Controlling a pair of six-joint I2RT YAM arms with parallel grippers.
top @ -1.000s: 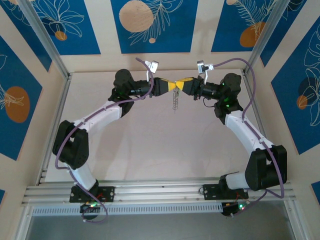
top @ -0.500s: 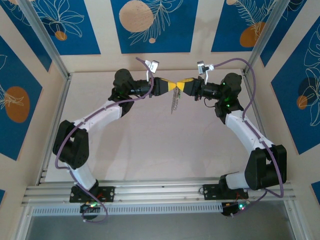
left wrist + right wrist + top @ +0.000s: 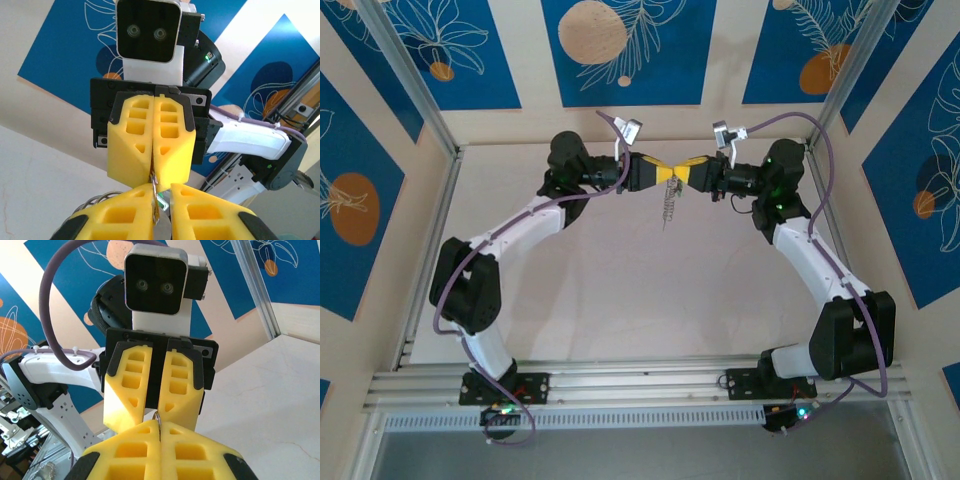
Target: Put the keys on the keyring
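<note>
Above the far middle of the table, my left gripper (image 3: 667, 174) and right gripper (image 3: 683, 176) meet tip to tip. The right gripper (image 3: 160, 424) is shut on the thin metal keyring (image 3: 157, 415). The keyring (image 3: 155, 181) runs on into the narrow gap of my left gripper (image 3: 161, 187) and lies against one finger. The key's mint-green head (image 3: 163, 202) hangs below the fingertips, and the left jaws stand slightly apart. The keyring's fringe of silvery pieces (image 3: 668, 205) hangs below the fingertips.
The pale table (image 3: 640, 300) lies beneath both arms, ringed by low walls and metal corner posts (image 3: 840, 75). A rail (image 3: 640, 385) carries the arm bases at the near edge. Purple cables (image 3: 790, 125) loop over each wrist.
Both grippers stay tip to tip and have drifted slightly right together. The hanging fringe has swung a little.
</note>
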